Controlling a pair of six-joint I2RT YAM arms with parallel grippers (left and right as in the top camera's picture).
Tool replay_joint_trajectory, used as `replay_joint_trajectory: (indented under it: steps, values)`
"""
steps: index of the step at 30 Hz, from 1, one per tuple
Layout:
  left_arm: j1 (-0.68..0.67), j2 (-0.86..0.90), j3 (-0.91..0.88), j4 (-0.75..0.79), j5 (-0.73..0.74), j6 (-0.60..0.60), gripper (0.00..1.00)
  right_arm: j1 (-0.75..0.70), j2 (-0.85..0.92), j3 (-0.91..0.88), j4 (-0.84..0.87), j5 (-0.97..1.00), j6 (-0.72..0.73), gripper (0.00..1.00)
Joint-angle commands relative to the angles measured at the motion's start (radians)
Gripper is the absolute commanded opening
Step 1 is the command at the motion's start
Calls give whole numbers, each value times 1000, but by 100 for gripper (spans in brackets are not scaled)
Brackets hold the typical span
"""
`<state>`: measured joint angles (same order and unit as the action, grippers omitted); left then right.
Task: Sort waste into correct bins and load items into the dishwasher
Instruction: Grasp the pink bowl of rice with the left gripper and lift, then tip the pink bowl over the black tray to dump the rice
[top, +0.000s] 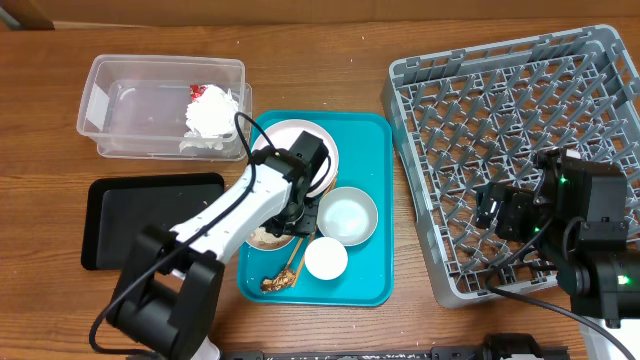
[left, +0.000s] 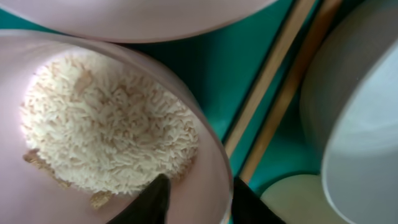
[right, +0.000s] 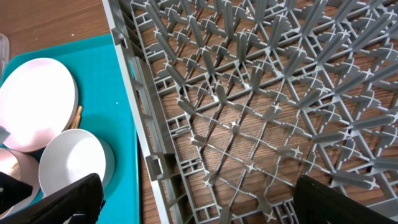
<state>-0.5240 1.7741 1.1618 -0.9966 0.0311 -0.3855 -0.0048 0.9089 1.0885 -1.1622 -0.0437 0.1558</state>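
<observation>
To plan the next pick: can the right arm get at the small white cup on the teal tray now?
Probably yes. The small white cup stands uncovered; only the dish rack wall lies between, and the right tool is open.

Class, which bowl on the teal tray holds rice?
The pinkish bowl whose rim the left gripper straddles; the pale grey bowl beside it is empty.

Overhead looks straight down on my wooden table (top: 330, 40). Left wrist sits close above the pale pink rice bowl (left: 12, 81), right slants across the grey lattice rack (right: 134, 81); only the bowl is on the teal tray (top: 370, 200).
</observation>
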Motion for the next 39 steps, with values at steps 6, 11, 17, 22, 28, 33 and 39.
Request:
replay_joint_trajectory:
  steps: [6, 11, 17, 22, 28, 33, 39]
  values:
    - [-8, 45, -4, 0, 40, -4, 4, 4, -9, 31, 3, 9, -6, 100]
    - [-6, 37, 69, -60, 10, -4, 4, 4, -9, 31, 2, 9, -6, 100]
    - [13, -14, 188, -175, -42, -4, 4, 4, -9, 31, 0, 9, -6, 100]
    - [93, -114, 204, -212, -31, -3, 4, 4, -9, 31, 1, 9, -6, 100]
    - [250, -209, 201, -234, 100, 103, 4, 4, -9, 31, 0, 9, -6, 100]
    - [388, -228, 193, -233, 238, 245, 4, 4, -9, 31, 0, 10, -6, 100]
    - [583, -228, 122, -192, 420, 369, 4, 4, -9, 31, 0, 10, -6, 100]
